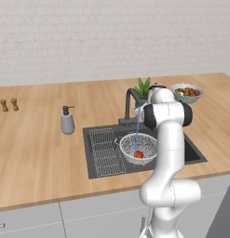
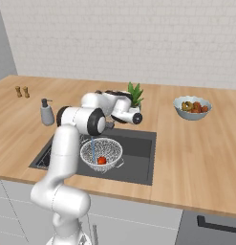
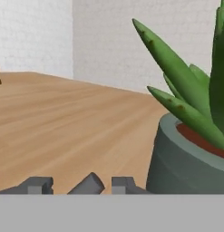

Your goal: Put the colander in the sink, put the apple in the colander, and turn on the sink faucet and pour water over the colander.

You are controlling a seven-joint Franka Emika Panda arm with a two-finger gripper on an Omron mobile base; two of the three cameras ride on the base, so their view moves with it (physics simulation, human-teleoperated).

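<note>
Water runs from the sink faucet (image 1: 131,106) onto the apple (image 1: 139,154) in the colander (image 1: 138,148) to wash it, and the gripper (image 3: 75,185) looks empty, maybe partly spread.

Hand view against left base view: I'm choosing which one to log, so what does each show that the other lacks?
Hand view alone: the grey pot under the spiky green plant, seen close.
Left base view alone: the dark grey rectangular sink holding the silvery mesh colander, the small red apple inside it, water running from the dark angular faucet, and the grey soap dispenser.
Both: the plant and the wooden counter.
</note>
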